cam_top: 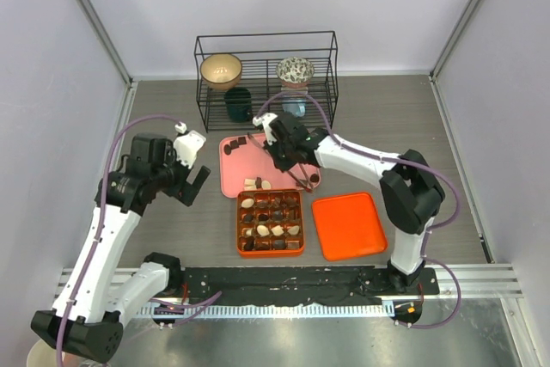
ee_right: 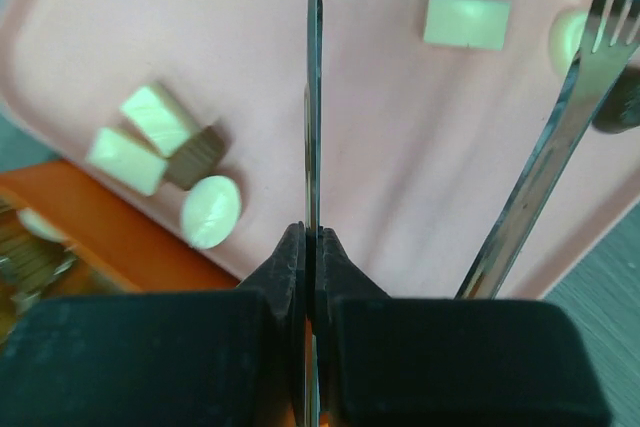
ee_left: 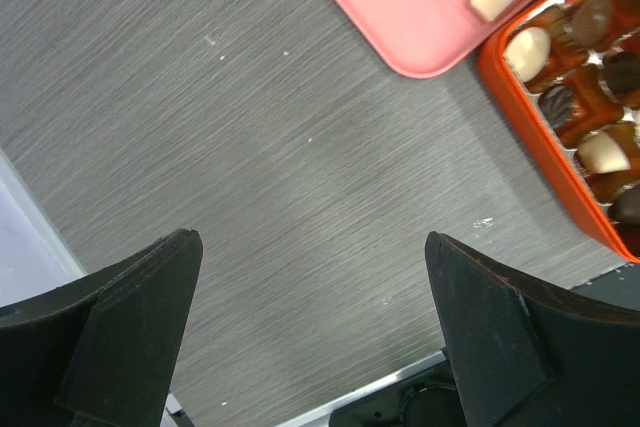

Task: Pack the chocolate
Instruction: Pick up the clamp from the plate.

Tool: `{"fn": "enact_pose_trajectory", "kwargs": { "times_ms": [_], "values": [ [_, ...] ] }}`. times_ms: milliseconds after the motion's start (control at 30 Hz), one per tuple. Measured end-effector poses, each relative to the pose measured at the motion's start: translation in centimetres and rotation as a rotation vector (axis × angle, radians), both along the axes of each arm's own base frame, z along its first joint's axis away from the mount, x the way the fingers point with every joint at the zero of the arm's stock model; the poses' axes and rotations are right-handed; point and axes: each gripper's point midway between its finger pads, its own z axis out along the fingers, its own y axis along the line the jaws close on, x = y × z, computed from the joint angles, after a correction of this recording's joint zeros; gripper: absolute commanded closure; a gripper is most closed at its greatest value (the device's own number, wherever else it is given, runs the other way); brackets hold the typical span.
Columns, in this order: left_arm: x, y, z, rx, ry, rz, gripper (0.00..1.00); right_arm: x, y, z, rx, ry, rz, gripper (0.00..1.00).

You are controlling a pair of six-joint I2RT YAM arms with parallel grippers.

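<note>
Slippage is your risk — right gripper (ee_right: 312,242) clamps just one thin leg of the metal tongs (ee_right: 313,97) near the chocolate (ee_right: 211,212), left gripper (ee_left: 310,239) spread wide, empty.

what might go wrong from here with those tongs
1. The right claw looks shut on only one thin leg of the tongs. The forked leg stands outside it, so the tool may twist or fail to pinch.
2. That forked leg is by a dark chocolate at the edge of the pink tray; a nudge could push it onto the table.
</note>
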Motion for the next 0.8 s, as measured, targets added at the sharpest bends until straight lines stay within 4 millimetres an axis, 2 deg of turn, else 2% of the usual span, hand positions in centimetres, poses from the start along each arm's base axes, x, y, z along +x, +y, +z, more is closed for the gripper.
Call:
{"fn": "enact_pose_trajectory", "kwargs": {
  "times_ms": [67, 167, 200, 267, 333, 400, 500, 667, 800],
  "values": [
    [-0.1, -0.5, 0.6, -0.018, -0.008, -0.025, 0.00, -0.2, 0.5, 2.6, 0.036, -0.011, 0.030, 0.99],
    [-0.9, -1.8, 2.3, -0.063, -0.058, -0.129, 0.00, -1.6, 1.4, 7.6, 0.122, -0.014, 0.108, 0.99],
    [-1.2, -2.1, 2.8, -0.072, -0.077, -0.160, 0.00, -1.9, 1.6, 8.6, 0.139, -0.014, 0.127, 0.99],
    [-2.7, -3.2, 4.7, -0.105, -0.172, -0.281, 0.01, -3.6, 2.1, 11.5, 0.194, -0.006, 0.203, 0.99],
    [-4.4, -4.0, 6.4, -0.123, -0.272, -0.385, 0.00, -5.4, 2.0, 13.0, 0.216, 0.006, 0.266, 0.99],
    [-5.8, -4.5, 7.7, -0.123, -0.362, -0.471, 0.00, -8.2, 1.8, 13.8, 0.215, 0.036, 0.341, 0.99],
    [-7.6, -5.0, 9.3, -0.105, -0.443, -0.582, 0.00, -11.7, 2.3, 13.9, 0.199, 0.071, 0.437, 0.99],
    [-8.0, -6.3, 10.4, -0.125, -0.369, -0.697, 0.05, -16.5, 2.9, 12.6, 0.127, 0.136, 0.567, 0.99],
    [-7.7, -7.7, 10.4, -0.176, -0.267, -0.793, 0.16, -19.0, 2.9, 12.1, 0.077, 0.161, 0.635, 0.99]
  ]
}}
